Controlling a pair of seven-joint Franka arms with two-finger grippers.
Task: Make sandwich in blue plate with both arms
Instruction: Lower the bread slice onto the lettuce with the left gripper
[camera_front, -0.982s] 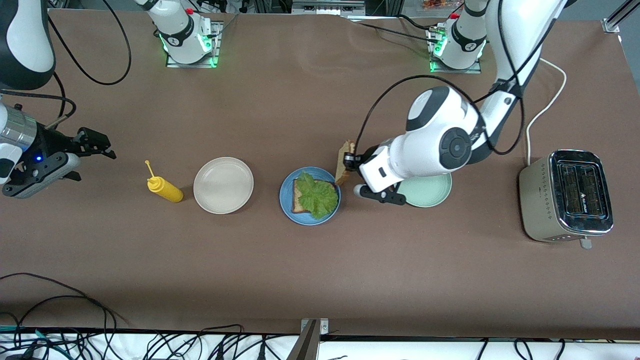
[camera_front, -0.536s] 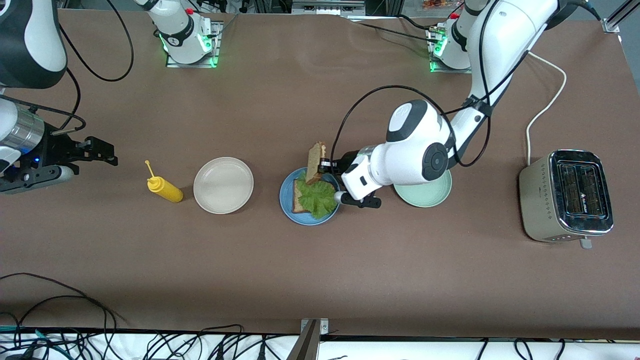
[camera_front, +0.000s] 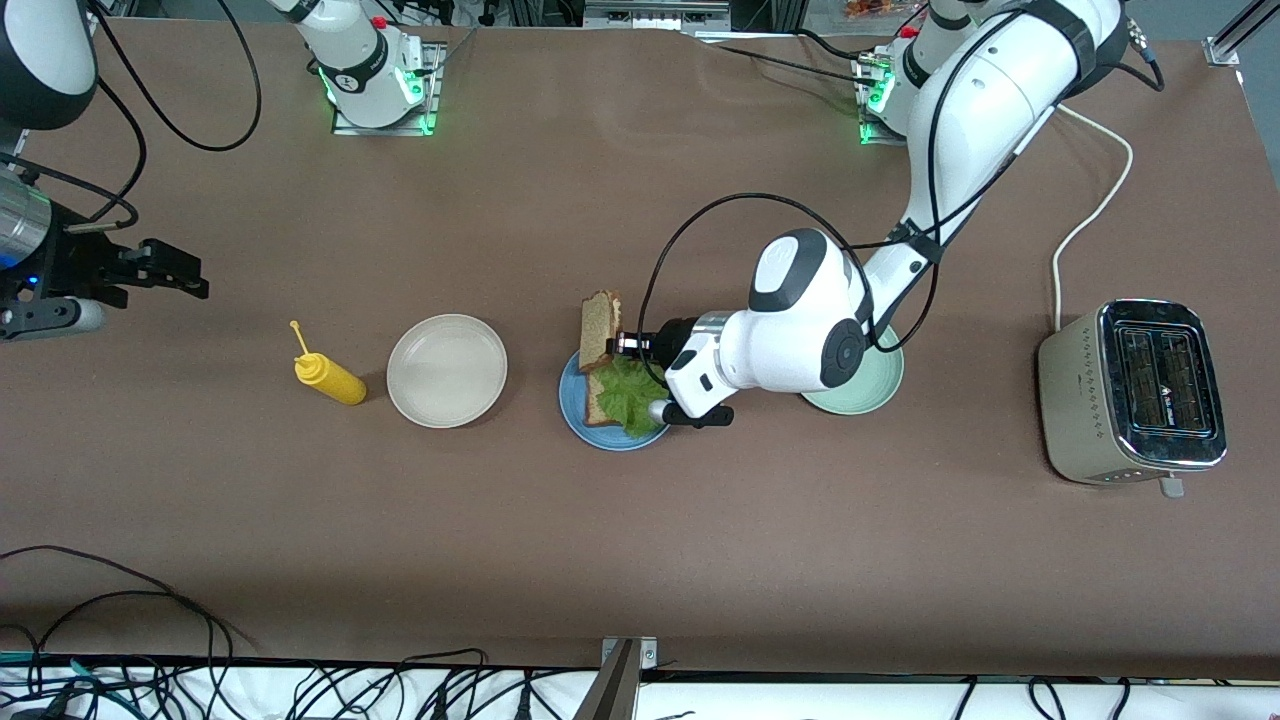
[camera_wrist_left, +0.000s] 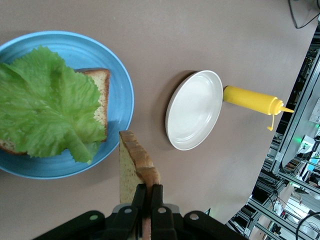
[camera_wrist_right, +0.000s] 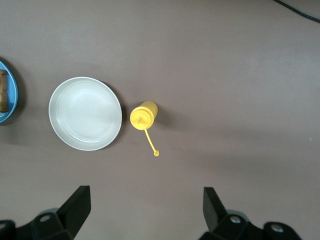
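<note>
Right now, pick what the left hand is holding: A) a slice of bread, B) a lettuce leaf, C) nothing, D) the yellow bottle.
A: the left hand is shut on a slice of bread, held on edge over the blue plate, where the lettuce leaf already lies on the other slice.

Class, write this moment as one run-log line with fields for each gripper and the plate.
left gripper: shut on top bread slice, over blue plate | right gripper: open, moving back | plate: bottom slice with lettuce

The left gripper (camera_front: 622, 345) with its bread (camera_front: 598, 330) hangs over the blue plate (camera_front: 573, 400); lettuce (camera_front: 628, 392) lies uncovered below.
</note>
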